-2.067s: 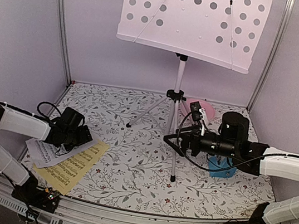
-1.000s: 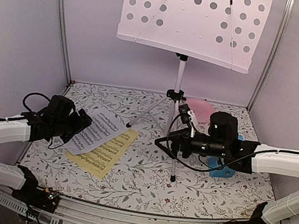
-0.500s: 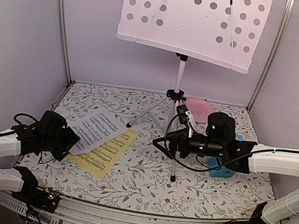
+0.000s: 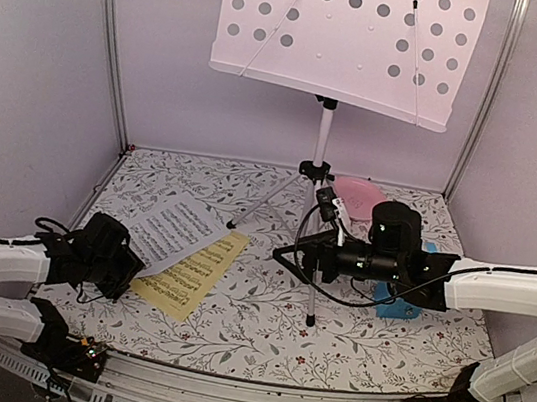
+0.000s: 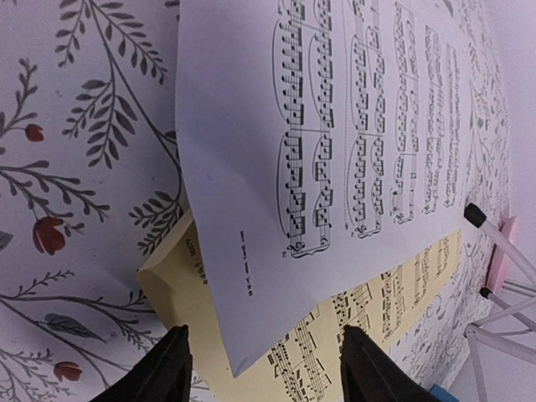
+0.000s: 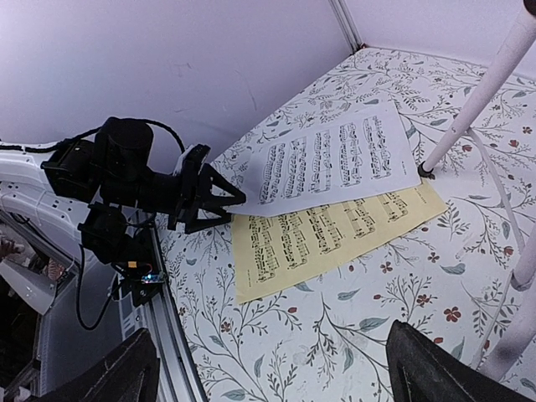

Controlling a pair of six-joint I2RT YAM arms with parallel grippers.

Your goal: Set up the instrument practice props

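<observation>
Sheet white (image 4: 179, 226), sheet yellow (image 4: 187, 272), stand (image 4: 348, 41), metronome (image 4: 396, 308): one each.

The top external view looks down and forward from above and behind the arm bases (image 4: 74, 352). From some way off it takes in the whole flowered desk (image 4: 249, 330) and the music stand (image 4: 319, 158) at the back. The left wrist view sits low and very close over the desk, facing along the white sheet (image 5: 352, 126) and yellow sheet (image 5: 394, 293), with the left tool (image 5: 268, 368) at its bottom edge. The right wrist view looks from higher and farther across the desk toward the left side, with the right tool (image 6: 280, 373) at its bottom corners. All three views share both sheets and the stand's legs. The top and right wrist views also share the left tool.
</observation>
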